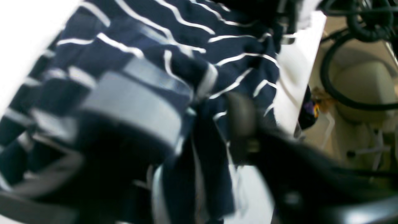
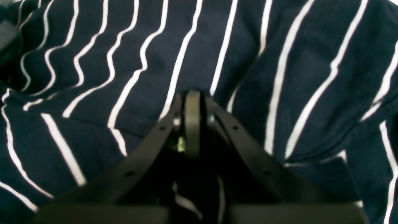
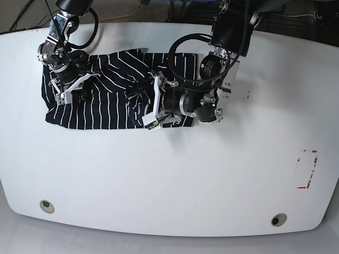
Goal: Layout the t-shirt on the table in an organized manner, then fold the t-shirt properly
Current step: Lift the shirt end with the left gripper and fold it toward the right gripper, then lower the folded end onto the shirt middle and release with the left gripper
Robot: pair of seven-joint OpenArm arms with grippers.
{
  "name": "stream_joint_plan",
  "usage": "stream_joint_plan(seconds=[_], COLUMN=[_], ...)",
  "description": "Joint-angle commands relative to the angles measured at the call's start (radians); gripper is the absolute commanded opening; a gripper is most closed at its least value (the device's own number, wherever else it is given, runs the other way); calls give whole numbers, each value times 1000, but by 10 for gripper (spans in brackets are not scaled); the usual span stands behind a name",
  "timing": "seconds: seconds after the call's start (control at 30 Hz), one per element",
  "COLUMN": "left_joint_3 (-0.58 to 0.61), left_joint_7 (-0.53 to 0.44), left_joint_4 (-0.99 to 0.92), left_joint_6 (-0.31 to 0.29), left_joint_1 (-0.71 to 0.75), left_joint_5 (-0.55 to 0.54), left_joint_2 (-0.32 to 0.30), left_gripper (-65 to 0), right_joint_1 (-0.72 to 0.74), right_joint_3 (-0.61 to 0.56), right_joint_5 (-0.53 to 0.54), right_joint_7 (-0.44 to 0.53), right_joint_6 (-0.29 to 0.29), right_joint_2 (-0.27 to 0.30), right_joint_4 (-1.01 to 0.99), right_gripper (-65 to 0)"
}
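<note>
The t-shirt (image 3: 100,103), black with thin white stripes, lies spread and rumpled at the back left of the white table (image 3: 159,180). My left gripper (image 3: 153,104) is held up over the shirt's right edge. In the blurred left wrist view its fingers (image 1: 133,105) stand apart, open, with a fold of the t-shirt (image 1: 199,130) hanging between them. My right gripper (image 3: 66,87) is over the shirt's left part. In the right wrist view the right gripper (image 2: 192,95) is shut, its tips pinching the t-shirt (image 2: 140,62), whose creases run toward them.
A red-marked rectangle (image 3: 307,169) sits at the table's right. Two round grommets (image 3: 46,206) (image 3: 278,219) lie near the front edge. Black cables (image 1: 342,81) hang beyond the table edge (image 1: 292,77) in the left wrist view.
</note>
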Motion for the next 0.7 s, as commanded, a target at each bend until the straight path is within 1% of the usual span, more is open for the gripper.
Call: stream_joint_plan(seconds=[0.0, 0.1, 0.67], left_joint_3=[34, 55, 60], left_joint_7=[-25, -25, -25], left_joint_4=[20, 20, 31], left_joint_6=[-4, -4, -4], left_joint_1=[-42, -51, -200], left_joint_5=[-27, -25, -24], left_joint_2=[14, 14, 14], left_gripper=[-232, -201, -200], right_joint_1=[-23, -23, -23], right_joint_3=[-11, -11, -11], right_joint_5=[-108, -108, -108], right_joint_7=[-166, -166, -166], right_joint_6=[-1, -1, -1], right_joint_2=[-10, -10, -10], right_joint_4=[-27, -27, -27], right_gripper=[-626, -626, -626])
